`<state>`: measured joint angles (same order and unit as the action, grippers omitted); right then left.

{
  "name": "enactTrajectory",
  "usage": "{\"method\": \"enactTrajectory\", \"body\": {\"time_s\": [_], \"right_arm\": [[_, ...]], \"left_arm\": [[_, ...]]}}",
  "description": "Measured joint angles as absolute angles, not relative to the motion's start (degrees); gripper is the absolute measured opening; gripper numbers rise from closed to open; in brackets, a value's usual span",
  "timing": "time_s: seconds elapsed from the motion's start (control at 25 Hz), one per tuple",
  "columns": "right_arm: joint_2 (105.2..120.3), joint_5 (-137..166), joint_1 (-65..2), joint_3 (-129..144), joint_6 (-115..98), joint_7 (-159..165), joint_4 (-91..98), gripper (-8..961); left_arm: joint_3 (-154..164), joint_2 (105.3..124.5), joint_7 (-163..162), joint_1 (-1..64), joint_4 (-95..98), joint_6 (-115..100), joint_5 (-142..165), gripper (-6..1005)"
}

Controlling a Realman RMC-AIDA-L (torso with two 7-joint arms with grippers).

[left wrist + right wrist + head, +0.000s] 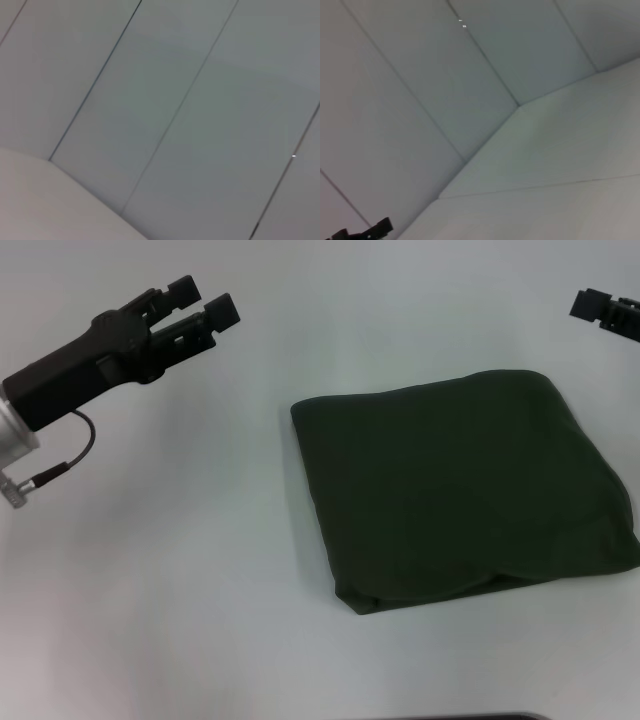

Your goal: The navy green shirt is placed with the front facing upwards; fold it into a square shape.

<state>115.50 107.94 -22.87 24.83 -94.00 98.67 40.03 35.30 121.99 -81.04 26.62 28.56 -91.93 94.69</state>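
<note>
Now the navy green shirt [465,490] is lying on the white table [180,610], a little right of the centre of the head view and reaching to the right edge of the frame. It is already folded into a compact, roughly square packet, turned slightly so that its corners are pointing toward the upper right and the lower left. Only plain green cloth is showing on top; no letters are facing up. The near edge is looking thick and rounded, with layers of cloth showing at the lower left corner.

In the upper left of the head view the left gripper [204,298] is hanging above the bare table, well apart from the shirt. Its 2 black fingers [224,308] are standing fully open, with a wide gap between them, and they are holding nothing. A thin cable [78,452] is curling under the wrist near the left edge.

At the upper right edge of the head view only a small black part of the right gripper [607,310] is showing, also away from the shirt; I cannot tell if it is open or closed.

Both wrist views are showing mostly pale wall panels [200,100] with thin dark seams. In the lower left corner of the right wrist view a small black piece is appearing, probably part of the other arm, but it is too little to be sure.
</note>
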Motion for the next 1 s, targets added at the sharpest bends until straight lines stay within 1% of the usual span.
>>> {"method": "enactTrajectory", "body": {"time_s": [0.08,0.24,0.4,0.64,0.84,1.0], "right_arm": [[115.77,107.9,-22.9,24.7,-95.3,97.3,39.7,281],[115.92,108.0,-22.8,24.8,-97.7,93.6,37.9,402],[115.97,108.4,-22.3,25.1,-98.7,89.4,36.3,523],[116.52,108.2,-21.0,24.3,-98.7,85.6,35.6,735],[116.54,108.5,-20.5,24.4,-98.5,85.4,35.5,767],[116.32,108.5,-20.0,24.0,-98.7,85.3,35.8,756]], "left_arm": [[35.4,121.76,-80.9,26.0,28.6,-93.7,94.7,904],[36.1,121.59,-78.7,24.2,28.6,-97.3,94.8,904],[37.8,121.84,-75.1,22.1,28.6,-100.0,94.9,904],[39.5,121.96,-73.5,20.2,28.6,-100.4,95.2,904],[41.1,121.97,-73.8,20.0,28.6,-101.0,96.4,904],[44.2,122.32,-73.8,20.0,28.6,-102.1,98.6,904]]}}
